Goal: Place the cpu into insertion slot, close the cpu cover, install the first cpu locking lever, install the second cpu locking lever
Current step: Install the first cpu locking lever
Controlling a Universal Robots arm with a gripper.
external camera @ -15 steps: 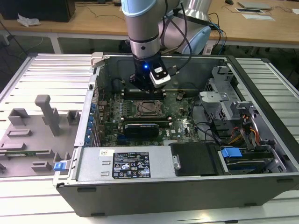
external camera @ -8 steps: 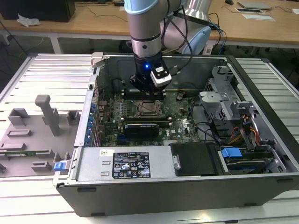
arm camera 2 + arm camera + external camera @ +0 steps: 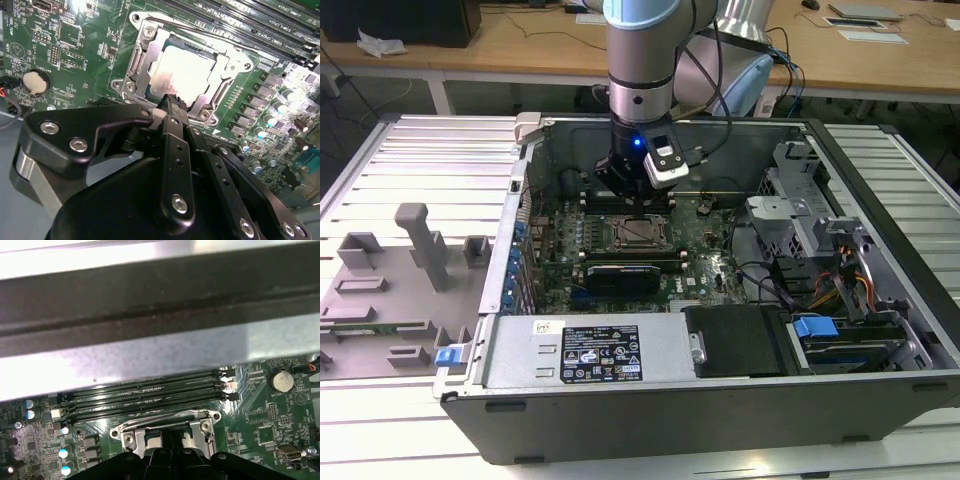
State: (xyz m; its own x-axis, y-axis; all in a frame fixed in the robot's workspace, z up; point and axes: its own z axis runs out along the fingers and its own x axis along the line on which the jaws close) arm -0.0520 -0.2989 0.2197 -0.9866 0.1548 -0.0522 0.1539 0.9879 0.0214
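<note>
Open computer case on slatted bench, arm reaching down into it over green board. Gripper poised just above chip socket, fingers pressed together, nothing between them as far as second wrist view showed. Tip close over near edge of chip; touching or just clear, could not tell.

Progress, judged from what lay visible:
- Chip seated in socket, silver top facing up. First step looked done.
- Metal cover frame lying flat around chip, window framing the silver top. Cover looked closed.
- Locking levers: not made out with any certainty. A thin bar along the frame's edge in first wrist view, near frame, possibly one lever, but latched or free could not be told. Both lever steps counted as still open.

In exterior view, socket sitting mid-board, gripper above its far side, black card just nearer the camera.

Hidden or doubtful:
- Near side of socket covered by gripper body in both wrist views.
- Upper half of first wrist view taken up by blurred case wall, memory slots below it.
- Lever hooks and their catch tabs not separable from frame glare.
- Grey parts tray at exterior view's left, contents unclear.
</note>
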